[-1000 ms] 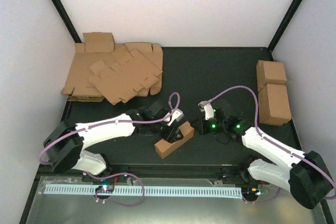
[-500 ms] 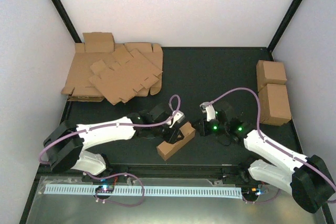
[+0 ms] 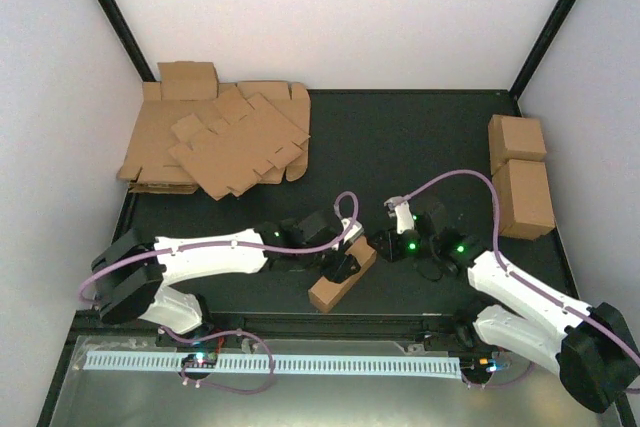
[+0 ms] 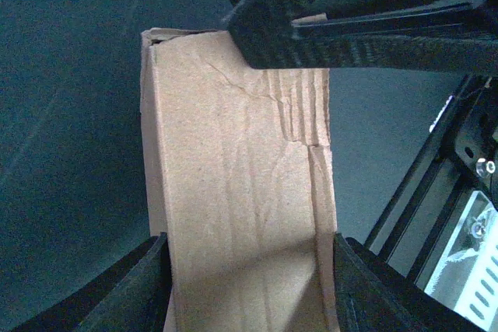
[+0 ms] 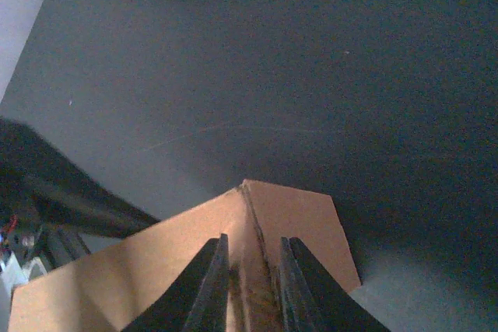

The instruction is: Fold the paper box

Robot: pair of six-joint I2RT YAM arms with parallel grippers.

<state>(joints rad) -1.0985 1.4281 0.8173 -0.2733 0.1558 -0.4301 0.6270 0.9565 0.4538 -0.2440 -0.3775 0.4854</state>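
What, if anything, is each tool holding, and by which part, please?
The left tool grips the paper box across its width, a finger on each long side. The right tool holds nothing, its fingers apart at the box's end.

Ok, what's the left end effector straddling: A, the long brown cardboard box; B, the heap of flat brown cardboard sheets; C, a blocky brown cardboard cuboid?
A: the left wrist view shows the left end effector with one finger each side of the long brown cardboard box.
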